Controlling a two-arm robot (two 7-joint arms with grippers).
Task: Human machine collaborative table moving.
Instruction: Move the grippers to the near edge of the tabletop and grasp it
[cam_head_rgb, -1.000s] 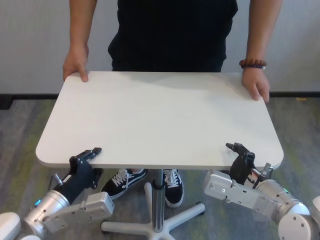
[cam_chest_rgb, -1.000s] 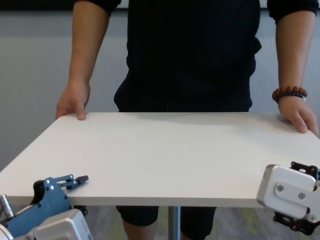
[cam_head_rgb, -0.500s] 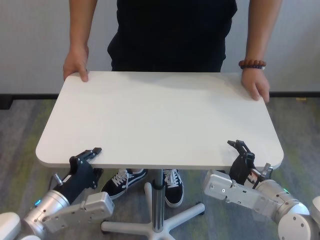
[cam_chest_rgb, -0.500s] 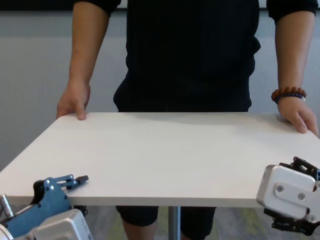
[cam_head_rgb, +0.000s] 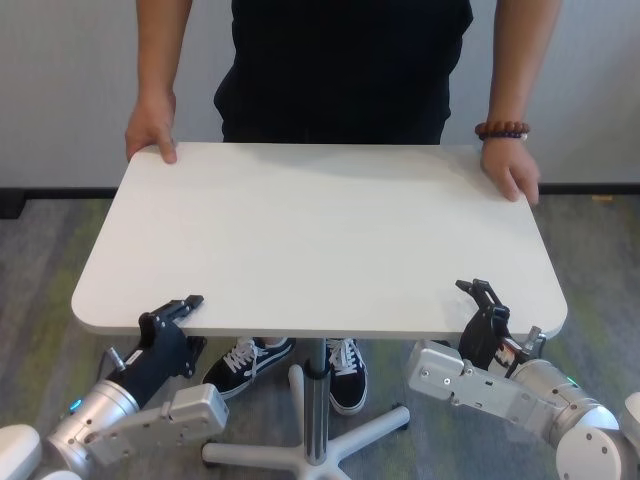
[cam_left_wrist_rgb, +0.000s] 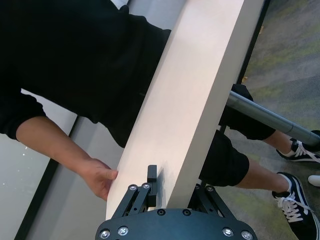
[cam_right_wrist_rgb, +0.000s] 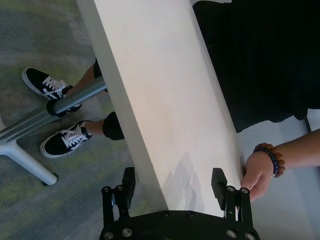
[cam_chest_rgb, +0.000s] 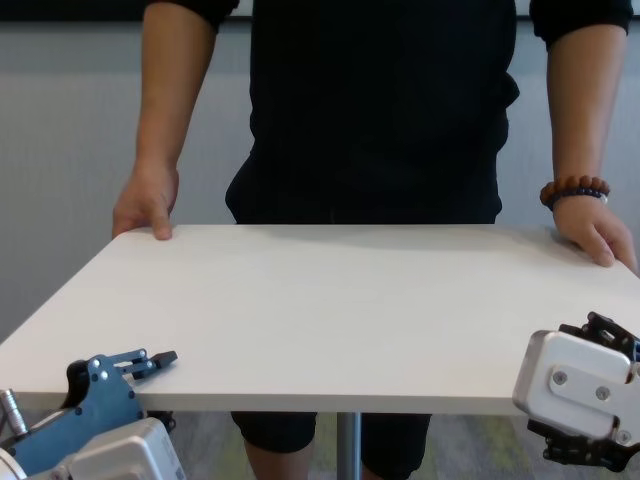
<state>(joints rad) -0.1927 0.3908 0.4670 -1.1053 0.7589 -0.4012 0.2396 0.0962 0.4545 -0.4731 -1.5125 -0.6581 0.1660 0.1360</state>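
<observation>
1. The table (cam_head_rgb: 320, 235) stands between me and the human (cam_head_rgb: 345, 65), its white top level on the grey pole leg (cam_head_rgb: 317, 400), the leg's white feet resting on the carpet (cam_head_rgb: 60, 250). Everything below is placed from that tabletop.

2. My left gripper (cam_head_rgb: 175, 312) is at the tabletop's near edge, toward its left corner. It is pinched tight on the thin edge, one finger (cam_left_wrist_rgb: 152, 176) lying on top of the white board and the other hidden below it.

3. My right gripper (cam_head_rgb: 482, 300) is at the same near edge, toward the right corner. Its fingers (cam_right_wrist_rgb: 218, 181) are spread wide, one above and one below the board, so they straddle the edge without pinching it.

4. At the far edge, the human's hand (cam_head_rgb: 150, 128) rests on the tabletop's far-left corner, and the other hand (cam_head_rgb: 510, 170), the one with the brown bead bracelet (cam_head_rgb: 503, 130), rests on the far-right corner.

5. I judge that the carrying itself is not going on now: with the feet on the floor and only one of my claws gripping, the table is either set down at its place or not yet lifted, and I cannot tell which from here.

6. If we are finishing, what remains is to open my left claw and draw both arms back from the near edge. If we are starting, my right claw must close on the edge first.
</observation>
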